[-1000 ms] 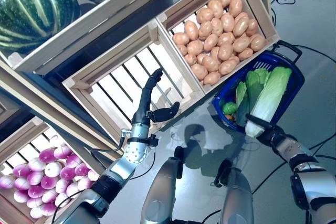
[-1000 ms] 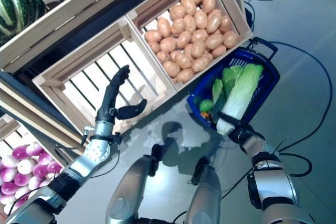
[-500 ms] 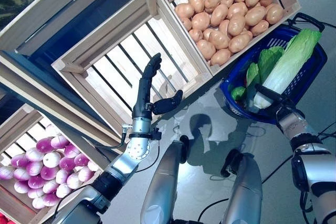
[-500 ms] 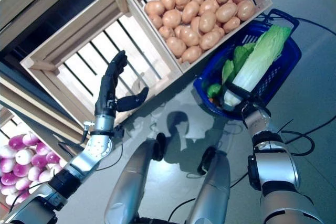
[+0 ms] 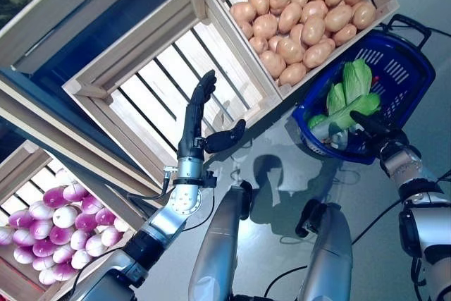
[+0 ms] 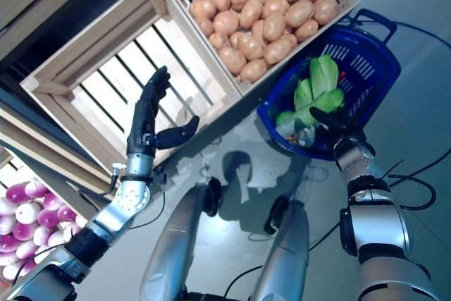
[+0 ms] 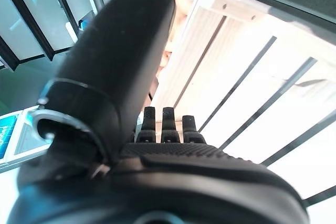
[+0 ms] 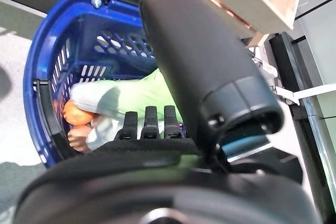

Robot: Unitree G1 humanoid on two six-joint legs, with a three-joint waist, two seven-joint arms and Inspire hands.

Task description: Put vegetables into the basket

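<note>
Lying inside the blue basket [image 5: 394, 79], the cabbage [image 5: 347, 103] rested just beyond the right hand [image 5: 372, 129], whose fingers stretched past the near rim toward it. The left hand [image 5: 201, 128] hung spread before the slatted empty crate [image 5: 151, 96].

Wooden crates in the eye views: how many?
3 clearly: potato crate above the blue basket, empty slatted crate by the left hand, turnip crate lower left. More may be cut off.

The left hand [image 7: 157, 166] fills the near field, its thumb [image 7: 115, 72] standing up and fingers [image 7: 167, 124] reaching straight ahead toward a pale wooden slatted crate [image 7: 252, 77] just beyond them.
</note>
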